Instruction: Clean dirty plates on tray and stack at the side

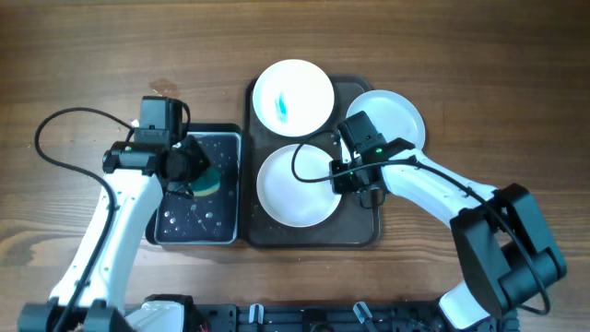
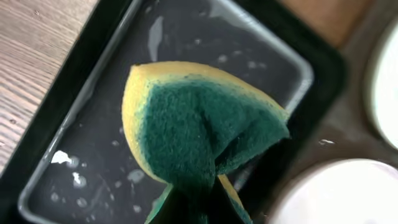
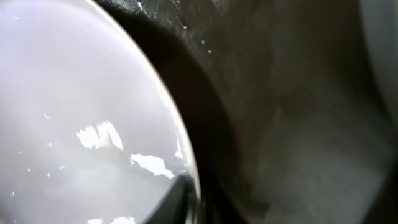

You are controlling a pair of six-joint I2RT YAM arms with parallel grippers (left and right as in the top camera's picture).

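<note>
While the left gripper (image 1: 196, 174) pinches the green sponge (image 2: 199, 137), the plain white plate (image 1: 293, 186) sits just left of the right gripper (image 1: 346, 176), whose grip is unclear.

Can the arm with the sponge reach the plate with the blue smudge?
Probably yes. The left gripper holds the sponge over the black tray, right beside the big tray. The smudged plate lies uncovered on that side, and the right gripper is by the front plate, out of the way.
</note>
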